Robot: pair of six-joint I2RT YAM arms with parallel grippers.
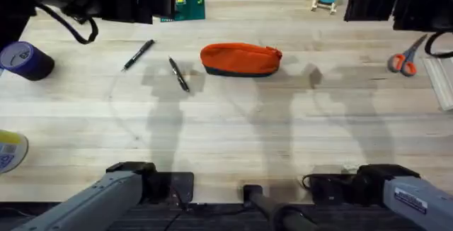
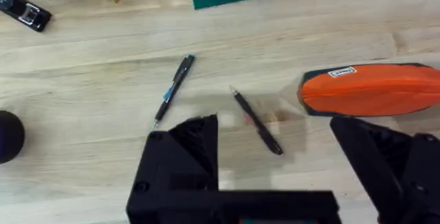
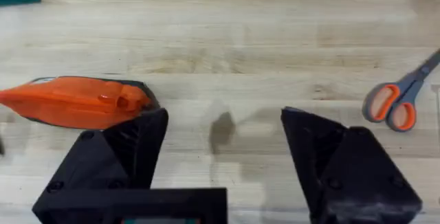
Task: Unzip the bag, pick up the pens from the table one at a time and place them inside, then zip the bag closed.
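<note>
orange bag zipped, lying on table; two pens just beside its left end. both left gripper and right gripper spread wide, grasping nothing. risk: unpinned, soft pouch sliding with zipper pull; thin pens rolling off.

pale wooden plank tabletop, soft shadows falling across its middle, dark strip beyond its far edge

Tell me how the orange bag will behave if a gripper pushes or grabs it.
The bag looks like soft fabric with a rounded, puffed top, so it will probably dent and sag rather than stay stiff. It lies long and low on the table, so it should slide rather than tip. It probably feels light.
</note>
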